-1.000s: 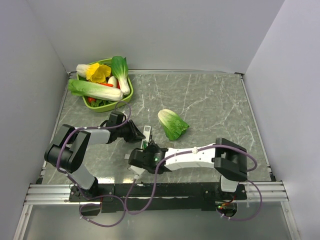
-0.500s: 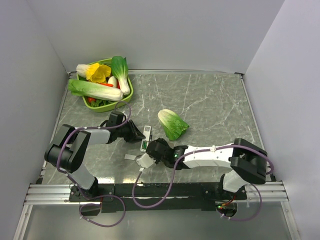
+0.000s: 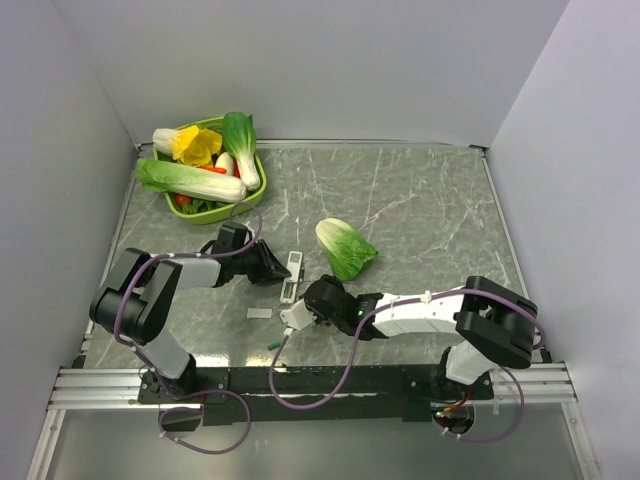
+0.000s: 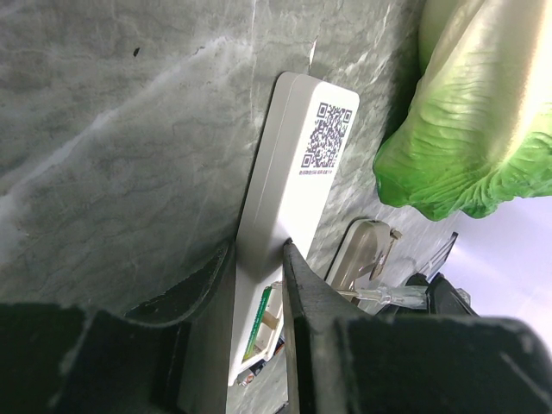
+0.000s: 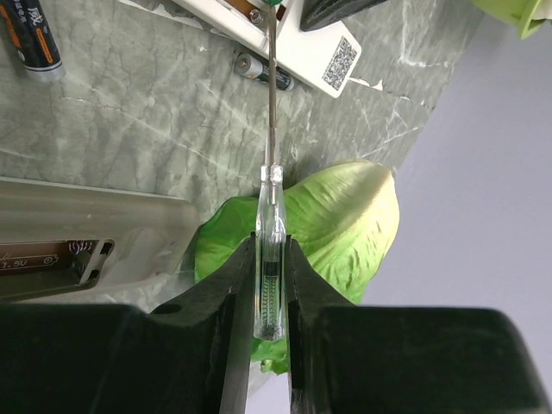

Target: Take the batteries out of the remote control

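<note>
The remote control [image 3: 292, 272] [image 4: 293, 164] lies face down on the table, with its QR label up and its battery bay open. My left gripper [image 3: 274, 270] [image 4: 257, 254] is shut on its sides. A green-labelled battery [image 4: 259, 321] still sits in the bay. My right gripper [image 3: 300, 313] [image 5: 269, 250] is shut on a clear-handled screwdriver [image 5: 270, 216]. The screwdriver's shaft reaches up to the remote's open end [image 5: 250, 19]. One dark battery [image 5: 263, 72] lies loose beside the remote. Another, black and orange [image 5: 34, 39], lies further to the side.
A cabbage half [image 3: 346, 248] [image 5: 336, 224] lies just right of the remote. A small white flat panel [image 3: 258, 313] rests on the table left of my right gripper. A green basket [image 3: 207, 123] of vegetables stands at the back left.
My right gripper has moved right and slightly away from the table's near edge, bringing the screwdriver tip to the remote. The white panel now shows beside it. The left gripper has not moved.
</note>
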Motion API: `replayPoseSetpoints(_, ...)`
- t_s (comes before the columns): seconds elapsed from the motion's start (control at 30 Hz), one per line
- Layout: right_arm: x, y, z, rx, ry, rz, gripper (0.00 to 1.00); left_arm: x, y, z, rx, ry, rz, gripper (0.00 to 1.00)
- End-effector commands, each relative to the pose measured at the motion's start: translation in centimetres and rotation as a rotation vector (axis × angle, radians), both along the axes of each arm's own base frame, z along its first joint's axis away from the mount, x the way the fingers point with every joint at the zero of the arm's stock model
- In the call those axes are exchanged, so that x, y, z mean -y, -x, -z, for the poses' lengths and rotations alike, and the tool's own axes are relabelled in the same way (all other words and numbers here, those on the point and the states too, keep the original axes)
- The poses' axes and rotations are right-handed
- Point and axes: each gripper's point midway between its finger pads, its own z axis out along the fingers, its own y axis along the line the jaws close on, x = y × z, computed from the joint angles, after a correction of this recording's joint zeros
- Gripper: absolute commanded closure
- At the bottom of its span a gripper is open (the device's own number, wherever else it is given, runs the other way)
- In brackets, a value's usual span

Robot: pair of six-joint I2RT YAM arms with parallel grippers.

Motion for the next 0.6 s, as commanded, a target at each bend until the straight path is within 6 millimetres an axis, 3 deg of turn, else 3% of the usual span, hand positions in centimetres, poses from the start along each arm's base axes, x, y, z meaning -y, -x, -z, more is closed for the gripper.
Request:
replayPoseSetpoints(0.0,-4.2,0.8,-1.5,-0.051,-0.138,-0.096,1.00,0.6,3.2,2.8,-0.104,-0.040,0.065,0.82)
replayPoseSetpoints(0.4,-4.6,-0.3,-7.3,0.025,-0.089,-0.117,1.00,1.0,2.4,2.3,-0.101,-0.040,0.065,0.80)
replayPoseSetpoints(0.57,-4.1,-0.3,-8.1,0.016,-0.088,-0.095,1.00,1.2,2.0,1.6,-0.088,-0.047,0.068,0.77)
